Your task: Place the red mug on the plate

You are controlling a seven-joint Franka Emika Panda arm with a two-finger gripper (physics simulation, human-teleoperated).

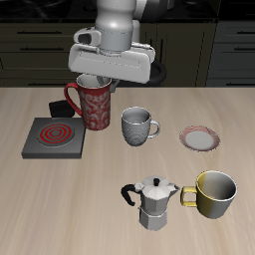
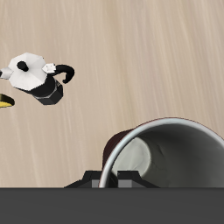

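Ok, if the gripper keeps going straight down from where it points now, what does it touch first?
Most likely the red mug: the gripper sits right over its rim, and the wrist view shows the mug's open mouth directly below. The exact gap is unclear.

grey-white mug (image 1: 137, 126) between red mug (image 1: 95, 105) and plate (image 1: 201, 137), bare table (image 1: 189, 100) behind

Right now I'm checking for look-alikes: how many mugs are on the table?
3. The red mug is under the gripper, beside the burner; the grey-white mug is mid-table; the yellow mug is by the moka pot. None seems hidden.
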